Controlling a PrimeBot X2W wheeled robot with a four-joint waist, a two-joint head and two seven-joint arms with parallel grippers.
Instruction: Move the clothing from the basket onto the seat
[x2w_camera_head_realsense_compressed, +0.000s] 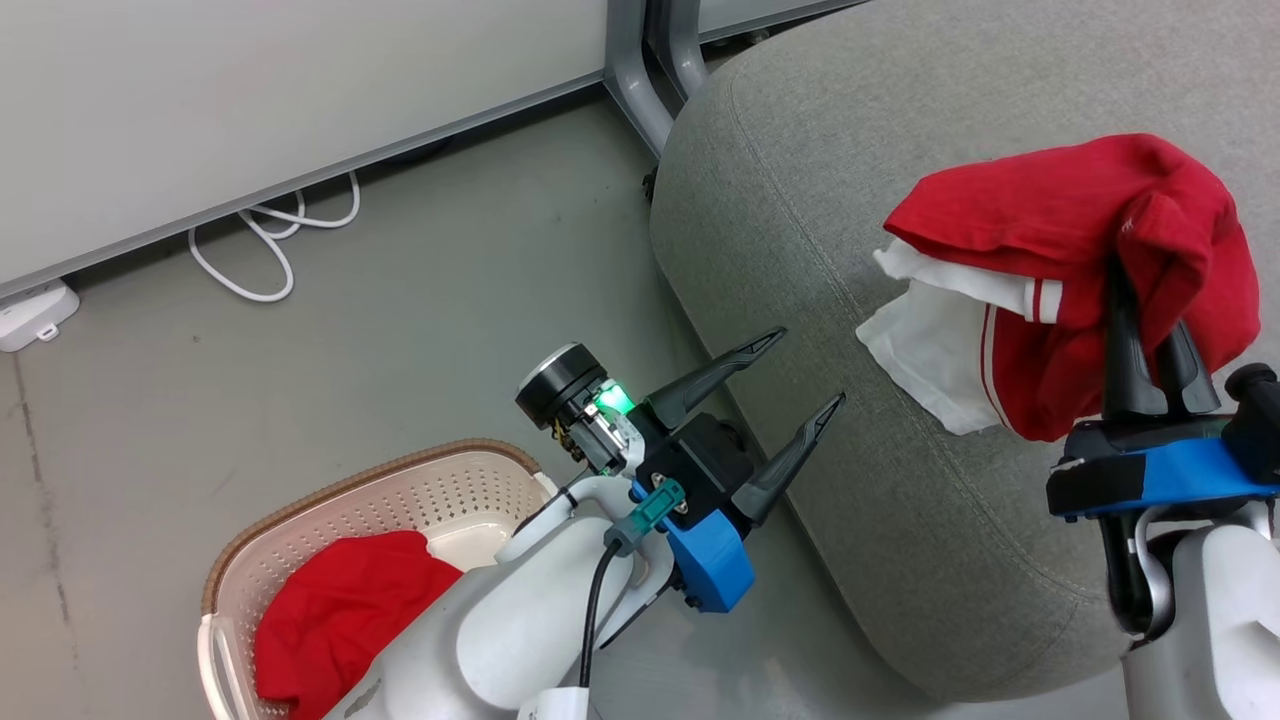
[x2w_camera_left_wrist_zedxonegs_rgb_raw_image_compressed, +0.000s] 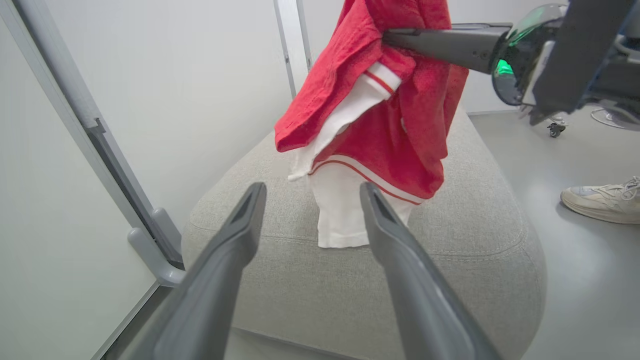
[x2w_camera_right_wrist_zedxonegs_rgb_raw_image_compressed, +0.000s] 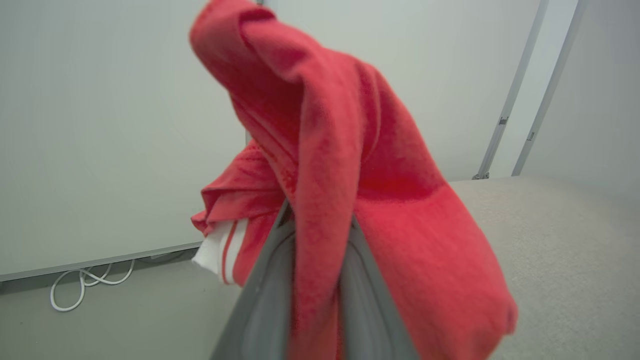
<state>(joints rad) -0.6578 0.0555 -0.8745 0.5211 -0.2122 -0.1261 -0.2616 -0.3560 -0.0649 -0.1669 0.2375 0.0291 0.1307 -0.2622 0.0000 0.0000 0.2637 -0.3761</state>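
A red garment with white trim (x2w_camera_head_realsense_compressed: 1060, 220) hangs from my right gripper (x2w_camera_head_realsense_compressed: 1145, 300), which is shut on it above the grey seat (x2w_camera_head_realsense_compressed: 800, 200). Its white lower part (x2w_camera_left_wrist_zedxonegs_rgb_raw_image_compressed: 340, 215) dangles close to the seat (x2w_camera_left_wrist_zedxonegs_rgb_raw_image_compressed: 475, 225); I cannot tell whether it touches. In the right wrist view the cloth (x2w_camera_right_wrist_zedxonegs_rgb_raw_image_compressed: 350, 150) drapes over both fingers of that gripper (x2w_camera_right_wrist_zedxonegs_rgb_raw_image_compressed: 320, 225). My left gripper (x2w_camera_head_realsense_compressed: 810, 368) is open and empty beside the seat's rounded edge, pointing at the hanging garment (x2w_camera_left_wrist_zedxonegs_rgb_raw_image_compressed: 400, 130). The basket (x2w_camera_head_realsense_compressed: 400, 490) stands on the floor at lower left, with another red garment (x2w_camera_head_realsense_compressed: 340, 610) inside, partly hidden by my left arm.
A white wall panel with grey metal legs (x2w_camera_head_realsense_compressed: 640, 90) stands behind the seat. A white cable (x2w_camera_head_realsense_compressed: 270, 240) loops on the floor by the wall. A person's pale shoe (x2w_camera_left_wrist_zedxonegs_rgb_raw_image_compressed: 600, 200) rests on the floor to the right of the seat in the left wrist view.
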